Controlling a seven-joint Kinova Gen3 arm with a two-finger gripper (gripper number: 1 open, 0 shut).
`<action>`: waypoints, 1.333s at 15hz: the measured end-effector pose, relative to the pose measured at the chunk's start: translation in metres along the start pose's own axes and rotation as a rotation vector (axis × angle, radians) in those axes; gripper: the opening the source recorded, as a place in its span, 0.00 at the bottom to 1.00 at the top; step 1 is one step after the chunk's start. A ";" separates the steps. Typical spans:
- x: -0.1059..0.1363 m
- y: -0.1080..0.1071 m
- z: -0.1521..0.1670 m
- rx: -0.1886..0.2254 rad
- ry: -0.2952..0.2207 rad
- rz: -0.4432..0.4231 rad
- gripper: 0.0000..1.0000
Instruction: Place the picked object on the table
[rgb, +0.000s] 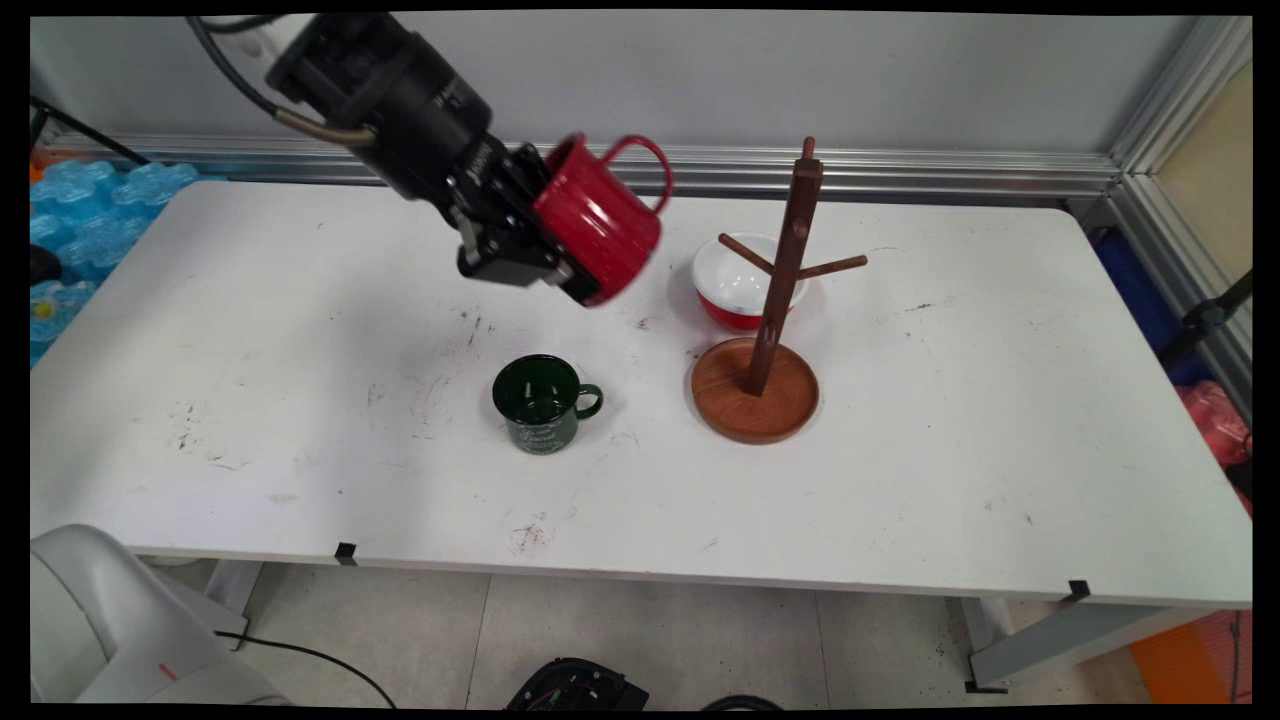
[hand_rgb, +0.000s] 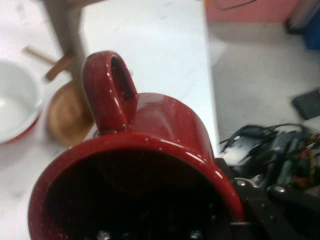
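On the white table, a dark green mug stands upright, left of centre. Above and behind it the gripper is clamped on the rim of a red mug, held well off the table and tipped on its side with the handle uppermost. A hold this near the rim looks prone to twisting, so slow, level motion would suit it, with the handle kept away from the pegs to its right. There a red-and-white bowl sits just behind a wooden mug tree. The fingertips are lost in the mug's dark mouth in the hand view, and the tree there is cut off.
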 end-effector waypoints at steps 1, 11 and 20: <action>-0.003 -0.004 -0.005 0.034 -0.015 -0.011 0.00; -0.017 -0.052 -0.010 0.242 -0.161 -0.061 0.00; -0.022 -0.093 0.037 0.323 -0.303 -0.072 0.00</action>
